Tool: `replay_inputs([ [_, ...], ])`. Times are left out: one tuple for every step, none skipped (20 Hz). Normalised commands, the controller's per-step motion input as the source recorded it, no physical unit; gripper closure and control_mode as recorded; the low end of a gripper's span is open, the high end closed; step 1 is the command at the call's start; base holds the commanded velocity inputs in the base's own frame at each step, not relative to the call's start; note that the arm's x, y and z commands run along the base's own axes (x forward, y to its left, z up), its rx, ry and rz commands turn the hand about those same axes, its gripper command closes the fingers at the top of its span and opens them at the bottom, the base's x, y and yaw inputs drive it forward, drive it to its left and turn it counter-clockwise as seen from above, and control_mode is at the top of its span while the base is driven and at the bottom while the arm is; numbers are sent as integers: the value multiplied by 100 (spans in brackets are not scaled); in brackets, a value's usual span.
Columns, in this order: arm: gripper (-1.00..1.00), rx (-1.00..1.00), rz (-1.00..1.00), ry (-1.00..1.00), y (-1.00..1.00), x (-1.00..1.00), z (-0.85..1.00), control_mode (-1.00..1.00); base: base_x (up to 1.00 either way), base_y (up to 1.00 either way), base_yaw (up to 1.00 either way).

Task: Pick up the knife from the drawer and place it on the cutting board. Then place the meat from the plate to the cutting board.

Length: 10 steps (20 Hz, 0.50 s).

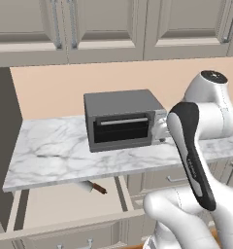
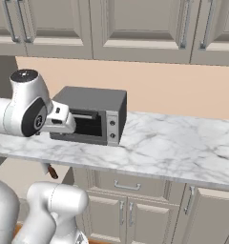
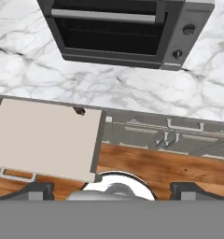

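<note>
the glossy white rounded robot arm (image 1: 206, 121) has smooth bulbous links, a long black inlay strip along one segment, a dark grey round joint cap, and small dark fingers (image 3: 37, 190).

Knife (image 1: 95, 187) in open drawer (image 1: 65, 206), blade seemingly under counter edge.

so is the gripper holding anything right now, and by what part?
Nothing is held. The gripper is open and empty to the right of the open drawer. The knife lies in the drawer, its handle end poking out from under the counter edge.

Both base views behind, toaster oven (image 1: 123, 120) shared
</note>
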Motion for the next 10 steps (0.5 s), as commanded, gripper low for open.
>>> replay_inputs([
  [-100,0,0,-7,0,-42,0,-100,0,0,0],
  [-100,0,0,-9,0,-40,0,-100,0,0,0],
  [-100,-2,1,-10,0,-33,0,-100,0,0,0],
  [-100,-1,2,-8,0,-21,0,-100,0,0,0],
  [-100,0,7,-9,0,-23,0,-100,0,0,0],
  [-100,0,19,-9,0,-26,0,-100,0,0,0],
  [-100,0,20,-5,0,-26,0,-100,0,0,0],
  [-100,0,21,-6,-16,-33,0,-100,0,0,0],
  [-100,0,21,-4,-20,-29,0,-100,0,0,0],
  [-100,0,21,-3,-30,-22,0,-100,0,0,0],
])
